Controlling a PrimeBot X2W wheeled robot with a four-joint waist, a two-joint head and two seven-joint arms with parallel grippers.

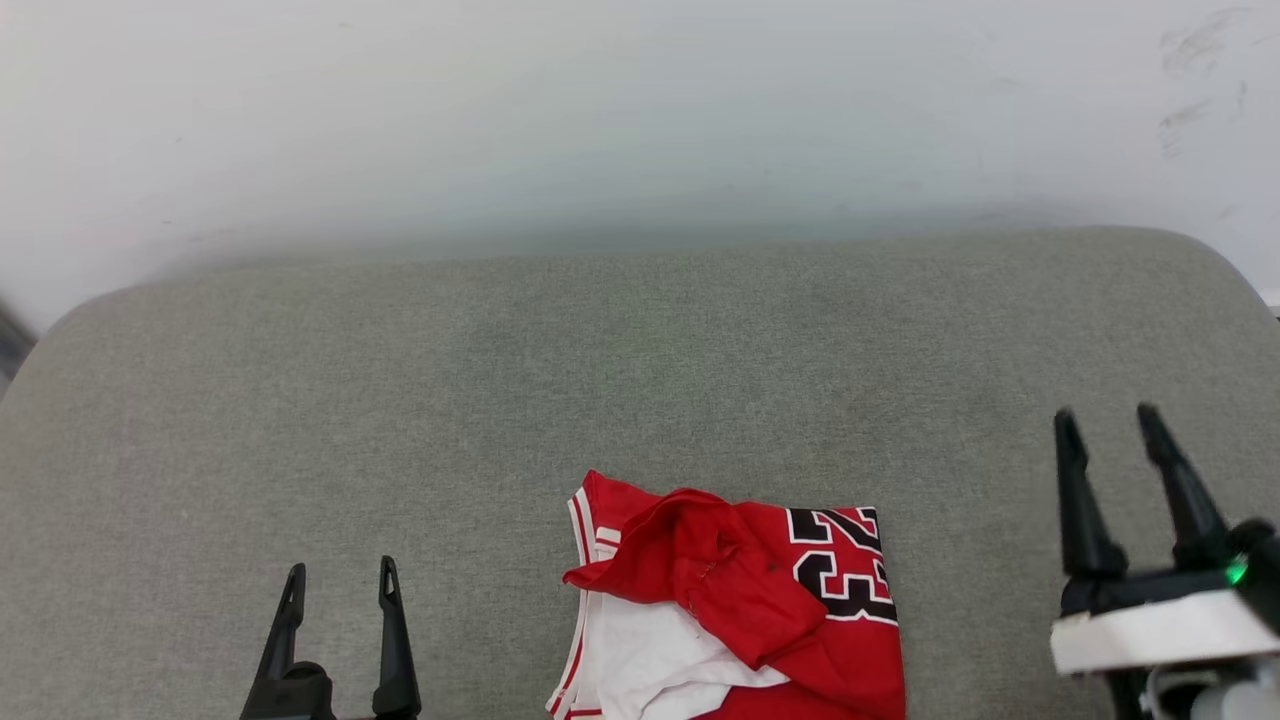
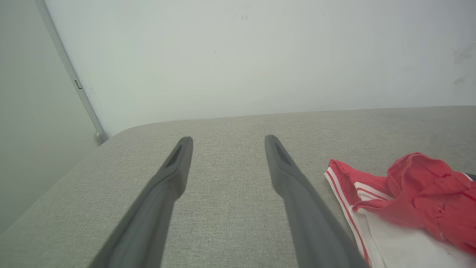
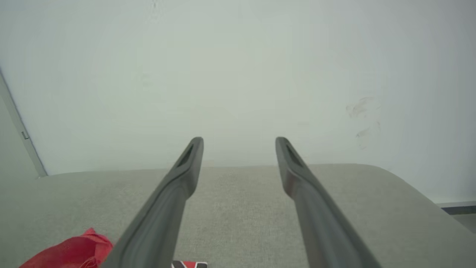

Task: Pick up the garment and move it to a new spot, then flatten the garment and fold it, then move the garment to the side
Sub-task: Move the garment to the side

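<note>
The garment lies crumpled at the near edge of a grey cushioned surface, a red jersey with white sleeve cloth, striped trim and a black "23" showing on its right part. In the left wrist view the garment is at the lower right, beside the fingers. A red corner of the garment shows at the lower left of the right wrist view. My left gripper stands open to the garment's left, apart from it. My right gripper is open at the far right, raised, holding nothing.
A pale wall rises behind the grey surface. The surface has rounded back corners at left and right. A grey vertical strip runs down the wall at the left.
</note>
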